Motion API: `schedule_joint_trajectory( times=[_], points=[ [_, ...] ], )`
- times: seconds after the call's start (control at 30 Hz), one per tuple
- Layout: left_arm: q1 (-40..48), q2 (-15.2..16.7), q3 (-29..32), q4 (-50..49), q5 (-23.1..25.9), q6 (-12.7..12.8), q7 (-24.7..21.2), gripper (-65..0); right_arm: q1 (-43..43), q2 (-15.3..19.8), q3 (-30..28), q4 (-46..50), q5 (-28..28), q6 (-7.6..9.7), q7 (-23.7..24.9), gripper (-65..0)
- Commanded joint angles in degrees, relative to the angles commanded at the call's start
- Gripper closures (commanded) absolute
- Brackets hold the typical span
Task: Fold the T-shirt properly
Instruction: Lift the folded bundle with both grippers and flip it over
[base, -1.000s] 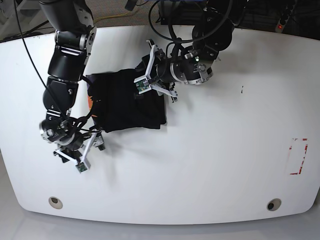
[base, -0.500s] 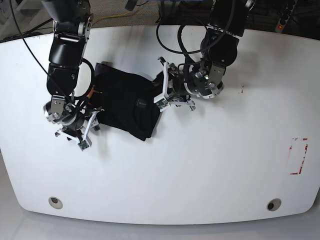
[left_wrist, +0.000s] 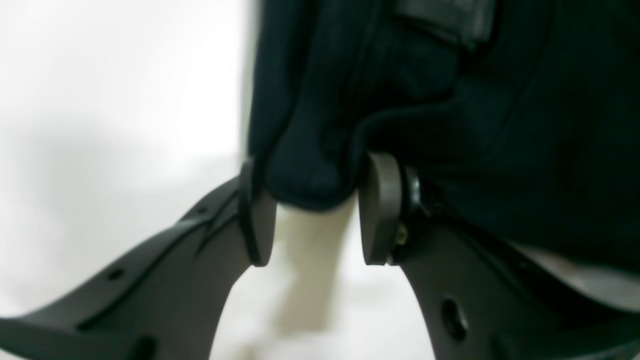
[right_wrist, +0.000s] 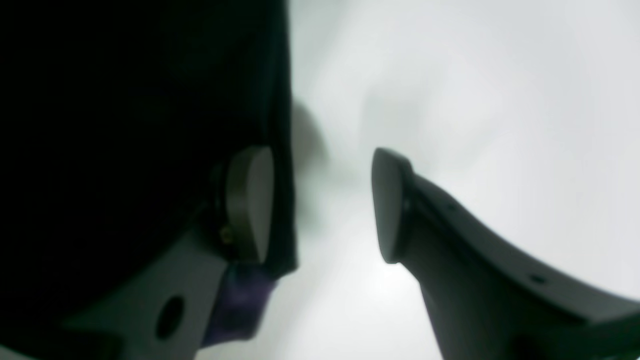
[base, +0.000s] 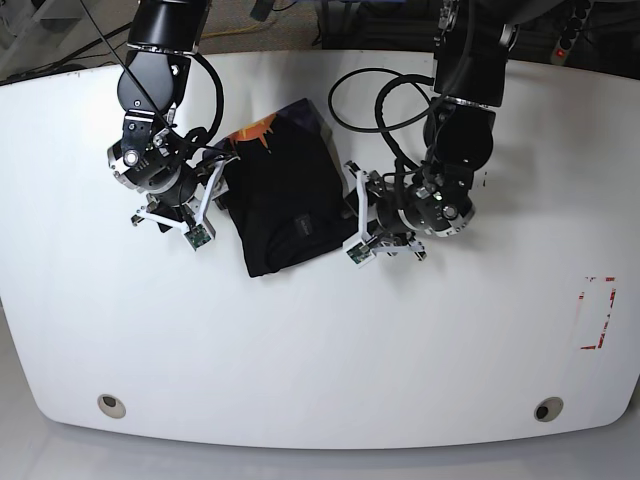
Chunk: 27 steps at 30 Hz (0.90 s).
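T-shirt (base: 290, 200) lies bunched into a compact dark bundle on the white table (base: 320, 350), upper left of centre, between the two arms. A bit of orange print peeks out at its far edge; otherwise we see plain black cloth, skewed rather than square.

Left gripper (left_wrist: 310, 210) sits at the bundle's right side in the base view. Its wrist view shows a rounded fold of black cloth sitting between the pads, which stand somewhat apart (touching the fold, yet we cannot tell whether they truly pinch it).

Right gripper (right_wrist: 322, 205) is at the opposite side. Its jaws stand spread: one pad lies against the shirt's edge, the other is over bare table, nothing between them. A scrap of purple print shows below the near pad.

We judge the folding is late on, at the tidying stage. The next move, as we read it, calls for squaring the bundle, pressing its edges flat and parallel without dragging the layers apart, then letting go cleanly.
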Motion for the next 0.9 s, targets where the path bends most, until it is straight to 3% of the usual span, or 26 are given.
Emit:
schedule_joint_trajectory(
  times=[0.17, 0.33, 0.43, 0.6, 0.8, 0.9],
  points=[
    [0.4, -3.8, -0.1, 10.1, -0.1, 0.0, 1.3, -23.9, -1.1, 0.4, 0.0, 2.6, -0.3, 0.00, -2.3, -29.2],
    [3.7, -4.7, -0.1, 17.1, -0.2, 0.0, 4.0, -23.9, -4.8, 0.4, 0.0, 2.5, -0.2, 0.00, -2.1, -29.2],
    [6.6, -4.4, -0.1, 20.7, -0.2, 0.0, 4.0, -23.9, -7.8, -0.1, -0.4, 2.5, 0.1, 0.00, -1.9, -29.2],
    [9.5, -3.9, -0.1, 22.0, -0.2, 0.0, 4.0, -24.2, -10.5, -4.2, -1.1, 2.5, 0.1, 0.00, -1.9, -29.2],
    [12.5, -0.4, -1.1, 22.1, 0.1, 0.0, 4.0, -24.2, -12.7, -5.8, -11.1, 2.8, 0.0, 0.00, -2.1, -29.2],
    [13.2, 0.9, -1.2, 22.0, 0.1, 0.0, 4.0, -24.3, -12.7, -8.1, -12.6, 3.0, -0.4, 0.00, -2.2, -29.2]
  ],
)
